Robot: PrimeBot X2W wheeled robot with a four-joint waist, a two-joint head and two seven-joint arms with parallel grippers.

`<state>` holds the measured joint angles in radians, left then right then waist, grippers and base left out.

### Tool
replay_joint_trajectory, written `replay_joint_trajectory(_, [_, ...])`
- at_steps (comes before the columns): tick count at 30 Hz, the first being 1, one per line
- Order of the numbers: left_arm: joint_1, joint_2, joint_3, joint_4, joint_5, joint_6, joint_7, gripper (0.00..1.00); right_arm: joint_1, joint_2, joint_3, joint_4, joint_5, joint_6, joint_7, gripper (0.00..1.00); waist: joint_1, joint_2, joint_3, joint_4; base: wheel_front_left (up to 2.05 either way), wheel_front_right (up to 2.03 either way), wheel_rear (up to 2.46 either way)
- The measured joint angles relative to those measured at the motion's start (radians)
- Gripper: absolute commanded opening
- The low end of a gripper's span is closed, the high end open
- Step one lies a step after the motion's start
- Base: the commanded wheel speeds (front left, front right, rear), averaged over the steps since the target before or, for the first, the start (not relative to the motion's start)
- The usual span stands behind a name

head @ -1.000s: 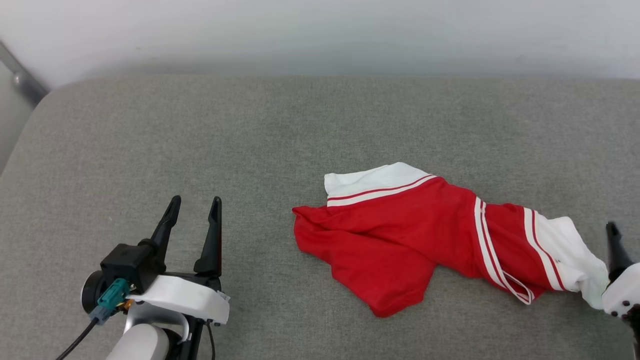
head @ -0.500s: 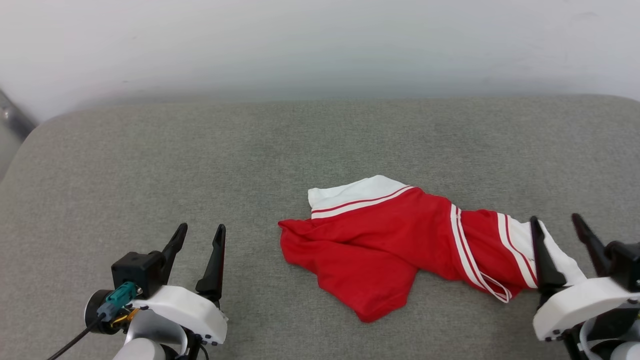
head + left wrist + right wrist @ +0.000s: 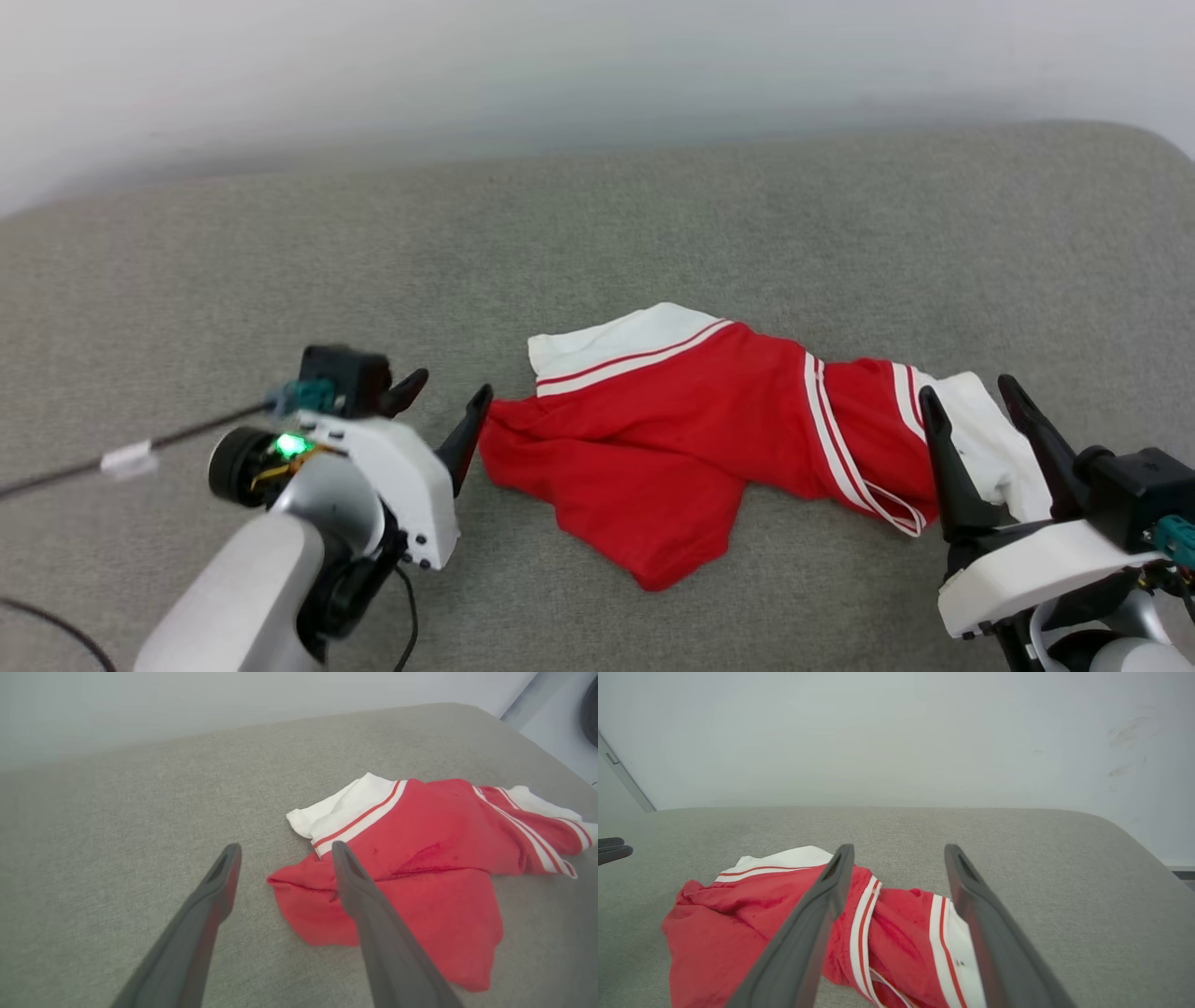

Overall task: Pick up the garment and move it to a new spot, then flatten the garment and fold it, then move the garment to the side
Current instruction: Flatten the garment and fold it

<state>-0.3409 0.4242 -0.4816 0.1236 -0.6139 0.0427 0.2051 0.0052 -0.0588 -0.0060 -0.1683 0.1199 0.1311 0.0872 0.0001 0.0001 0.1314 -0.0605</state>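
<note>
Garment (image 3: 653, 467): crumpled, long axis parallel to cushion (image 3: 280, 243) far edge; one white sleeve partly behind right end effector (image 3: 966, 386). Left end effector (image 3: 452, 384) and right: both spread wide.

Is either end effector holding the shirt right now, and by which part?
Nothing is held. The garment lies loose on the grey cushion; the left end effector stands open by its red edge, the right end effector open at its white sleeve.

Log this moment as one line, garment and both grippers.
garment: crumpled on grey cushion | left gripper: open, beside red edge | right gripper: open, at white sleeve end | held: nothing
</note>
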Motion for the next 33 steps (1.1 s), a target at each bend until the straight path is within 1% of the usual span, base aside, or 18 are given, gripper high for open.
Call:
replay_joint_trajectory(3, [-0.076, 0.008, -0.028, 0.020, -0.024, -0.036, 0.119, 1.00, -0.008, 0.002, 0.013, 0.002, 0.004, 0.000, -0.003, 1.00, 0.0000, 0.0000, 0.027, -0.018, 0.00, 0.00, 0.00])
replay_joint_trajectory(8, [-0.217, 0.033, -0.042, 0.057, -0.060, -0.083, 0.288, 1.00, -0.043, 0.004, 0.031, 0.014, 0.015, 0.000, -0.021, 1.00, 0.0000, 0.0000, 0.087, -0.049, 0.00, 0.00, 0.00])
replay_joint_trajectory(12, [-0.317, 0.048, -0.053, 0.091, -0.090, -0.119, 0.390, 1.00, -0.077, 0.006, 0.048, 0.034, 0.024, 0.000, -0.044, 1.00, 0.0000, 0.0000, 0.141, -0.083, 0.00, 0.00, 0.00])
replay_joint_trajectory(15, [-0.387, 0.058, -0.064, 0.126, -0.100, -0.139, 0.440, 1.00, -0.096, 0.006, 0.048, 0.050, 0.037, 0.000, -0.065, 1.00, 0.0000, 0.0000, 0.181, -0.108, 0.00, 0.00, 0.00])
replay_joint_trajectory(18, [-0.440, 0.062, -0.076, 0.175, -0.114, -0.149, 0.483, 1.00, -0.115, 0.006, 0.053, 0.073, 0.054, 0.000, -0.084, 1.00, 0.0000, 0.0000, 0.219, -0.130, 0.00, 0.00, 0.00])
replay_joint_trajectory(22, [-0.499, 0.046, -0.097, 0.247, -0.130, -0.157, 0.545, 1.00, -0.131, 0.006, 0.056, 0.106, 0.066, 0.000, -0.103, 1.00, 0.0000, 0.0000, 0.263, -0.152, 0.00, 0.00, 0.00])
replay_joint_trajectory(30, [-0.565, 0.048, -0.139, 0.355, -0.156, -0.162, 0.696, 1.00, -0.154, 0.007, 0.070, 0.152, 0.090, 0.000, -0.125, 1.00, -0.0001, 0.0000, 0.288, -0.196, 0.00, 0.00, 0.00])
replay_joint_trajectory(31, [-0.566, 0.045, -0.140, 0.364, -0.166, -0.158, 0.713, 0.96, -0.157, 0.007, 0.067, 0.156, 0.090, 0.000, -0.129, 1.00, -0.0001, 0.0000, 0.287, -0.200, 0.00, 0.00, 0.00])
replay_joint_trajectory(32, [-0.566, 0.041, -0.140, 0.371, -0.173, -0.156, 0.728, 0.54, -0.160, 0.007, 0.066, 0.160, 0.090, 0.000, -0.130, 1.00, -0.0001, 0.0000, 0.286, -0.202, 0.00, 0.00, 0.00])
replay_joint_trajectory(33, [-0.566, 0.040, -0.140, 0.375, -0.176, -0.156, 0.733, 0.37, -0.162, 0.006, 0.065, 0.161, 0.091, 0.000, -0.131, 1.00, -0.0001, 0.0000, 0.286, -0.205, 0.00, 0.00, 0.00])
